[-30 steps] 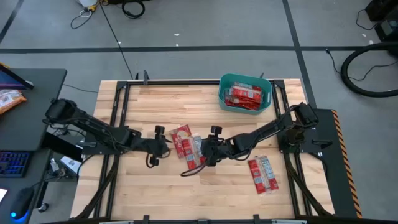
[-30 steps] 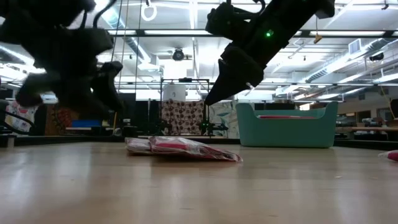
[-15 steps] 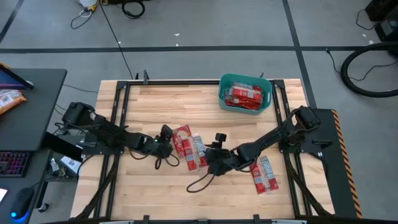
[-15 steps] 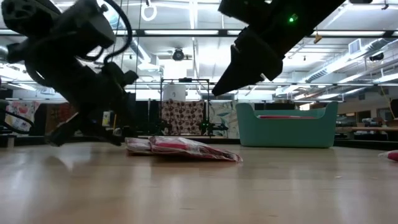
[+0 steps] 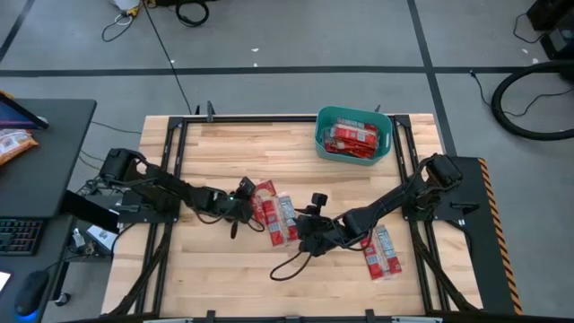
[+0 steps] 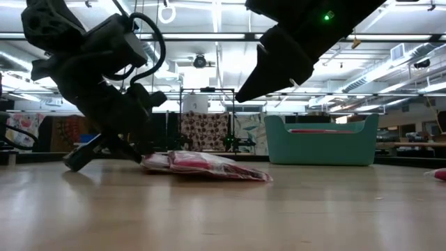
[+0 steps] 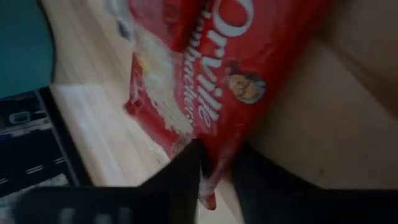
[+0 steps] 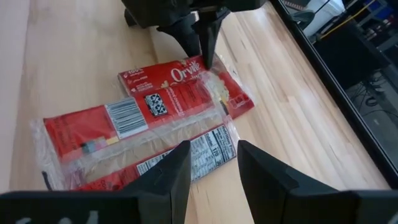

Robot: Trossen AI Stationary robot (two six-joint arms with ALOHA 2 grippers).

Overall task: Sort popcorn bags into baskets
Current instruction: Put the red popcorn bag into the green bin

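Two red popcorn bags (image 5: 272, 212) lie flat, side by side, at the table's middle; the left one (image 8: 180, 93) shows its "Orville" print. My left gripper (image 5: 246, 194) is low at that bag's left end, shut on its edge. My right gripper (image 8: 213, 146) is open and empty, above the table just right of the two bags. One more bag lies at the near right. The teal basket (image 5: 321, 135) stands at the far right with red bags inside. My left gripper pinches the end edge (image 7: 210, 179) of the "Orville" bag between its two fingers (image 7: 180, 180). The fingers slant down from the table's left, their tips meeting at that edge (image 8: 203, 61). The bag lies flat on the table.
Black frame rails (image 5: 170, 152) run along the table's left and right sides. A loose black cable loop (image 5: 285, 266) hangs by my right gripper. Bare wood lies at the near left and far left of the table.
My left gripper has gone toward the table's right and down to the table, arriving at the left end of the "Orville" bag. My right gripper has moved only slightly toward the near edge. The bags have stayed where they were.
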